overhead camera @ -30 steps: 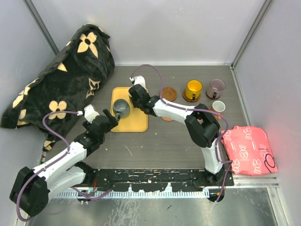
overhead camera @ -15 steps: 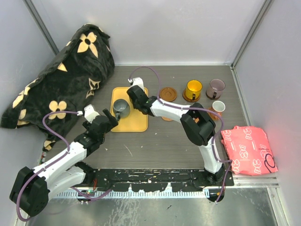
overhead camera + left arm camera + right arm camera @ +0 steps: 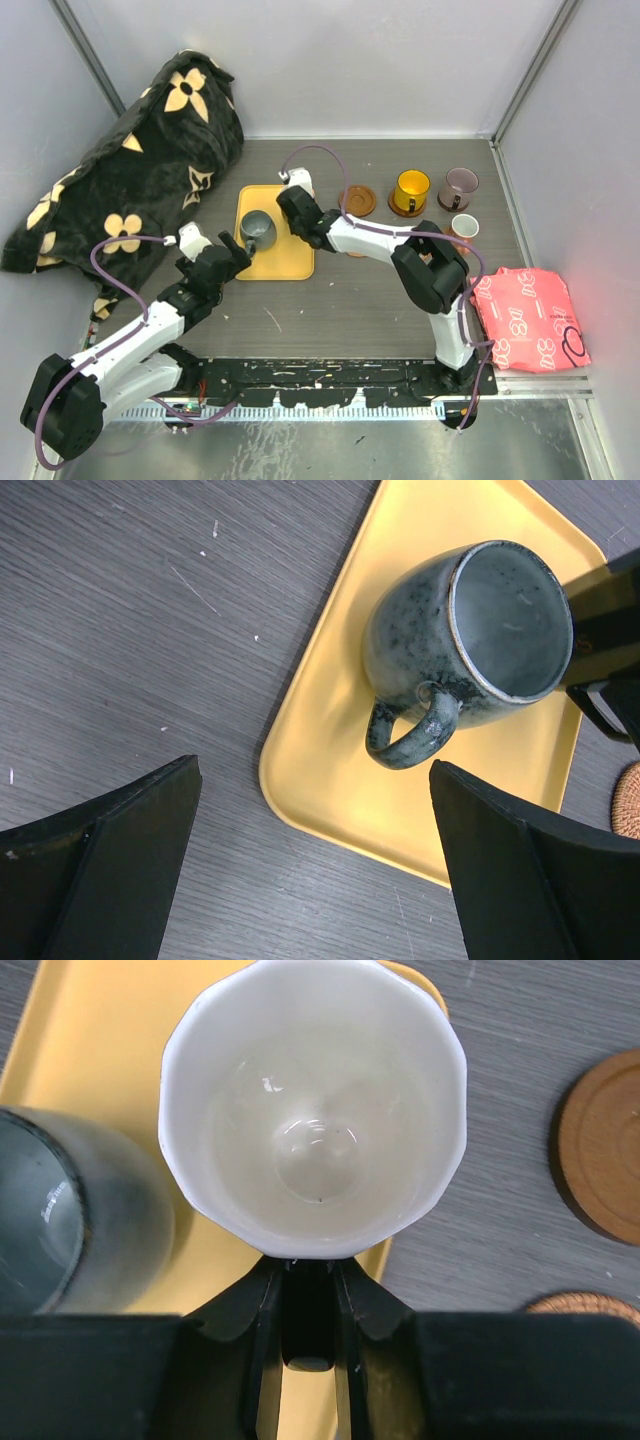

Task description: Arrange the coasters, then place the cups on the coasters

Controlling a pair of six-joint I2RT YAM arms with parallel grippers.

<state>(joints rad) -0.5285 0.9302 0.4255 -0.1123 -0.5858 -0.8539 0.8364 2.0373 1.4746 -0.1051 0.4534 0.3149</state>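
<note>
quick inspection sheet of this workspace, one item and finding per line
surface: dark table, scuffed
job's things: grey mug upright on yellow tray; white cup at the tray's corner; bare coaster beside yellow cup
clutter: flowered black blanket left, pink packet right
grippers: left gripper open, facing the grey mug's handle; right gripper shut on the white cup
cables: purple cable looped above the right arm
surroundings: plain grey walls

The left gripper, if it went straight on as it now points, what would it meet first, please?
Probably the grey mug, handle first, on the yellow tray. If the left gripper runs low, the tray's near corner could come first; height is unclear.
</note>
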